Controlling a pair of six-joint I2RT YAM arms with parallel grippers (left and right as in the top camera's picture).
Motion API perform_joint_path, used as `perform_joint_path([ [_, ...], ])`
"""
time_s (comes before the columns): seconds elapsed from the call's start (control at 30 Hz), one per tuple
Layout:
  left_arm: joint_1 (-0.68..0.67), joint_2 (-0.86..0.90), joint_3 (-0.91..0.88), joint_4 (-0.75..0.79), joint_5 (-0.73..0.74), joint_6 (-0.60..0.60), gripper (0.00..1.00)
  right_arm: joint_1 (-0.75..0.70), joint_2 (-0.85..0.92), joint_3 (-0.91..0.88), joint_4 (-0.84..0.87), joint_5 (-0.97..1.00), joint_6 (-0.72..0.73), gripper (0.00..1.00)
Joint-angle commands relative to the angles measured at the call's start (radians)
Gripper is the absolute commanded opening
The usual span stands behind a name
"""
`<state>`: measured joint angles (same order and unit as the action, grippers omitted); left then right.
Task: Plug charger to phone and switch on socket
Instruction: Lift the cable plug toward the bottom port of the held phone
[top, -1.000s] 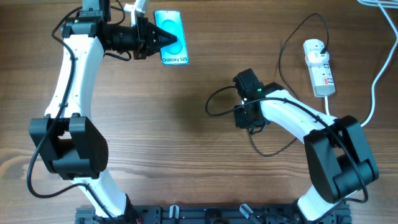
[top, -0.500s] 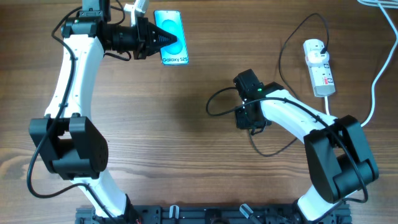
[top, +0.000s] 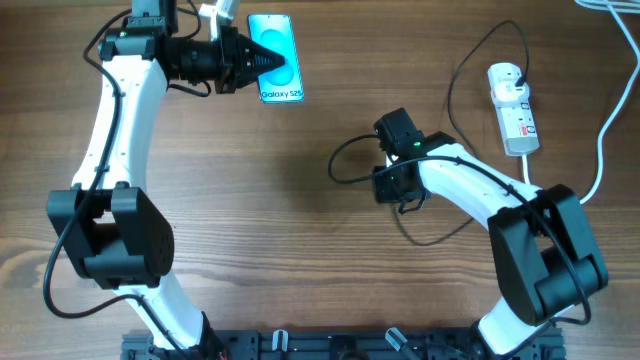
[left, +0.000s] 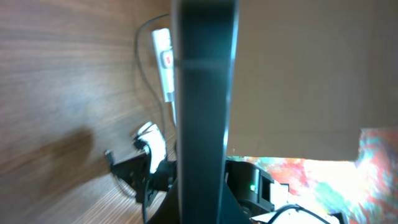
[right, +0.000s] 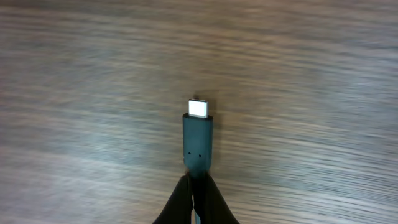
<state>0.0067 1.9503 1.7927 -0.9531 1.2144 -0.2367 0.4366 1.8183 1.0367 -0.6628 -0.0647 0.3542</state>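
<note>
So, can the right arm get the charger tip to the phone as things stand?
Probably yes. The right gripper holds the charger; bare table lies between it and the phone, whose lower edge the left gripper leaves free.

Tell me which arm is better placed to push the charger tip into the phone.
Right. The right tool pinches the charger just behind its connector tip, which points outward. The left tool is busy gripping the phone by its edge.
</note>
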Motion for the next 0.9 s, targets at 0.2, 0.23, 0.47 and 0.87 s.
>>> perform_joint_path([
  [0.2, 0.002, -0.005, 0.006, 0.197, 0.346, 0.021, 0.04, 0.003, -0.505, 0.011, 0.033, -0.388, -0.039, 0.04],
  [0.23, -0.002, -0.005, 0.006, 0.211, 0.362, 0.013, 0.04, 0.003, -0.554, 0.011, 0.039, -0.422, -0.037, 0.04],
  [0.47, -0.076, -0.005, 0.006, 0.224, 0.314, 0.013, 0.04, 0.003, -0.622, 0.011, 0.078, -0.449, 0.027, 0.04],
  [0.87, -0.292, 0.01, 0.006, 0.216, -0.262, -0.071, 0.04, 0.095, -0.623, 0.011, 0.076, -0.274, 0.068, 0.04],
])
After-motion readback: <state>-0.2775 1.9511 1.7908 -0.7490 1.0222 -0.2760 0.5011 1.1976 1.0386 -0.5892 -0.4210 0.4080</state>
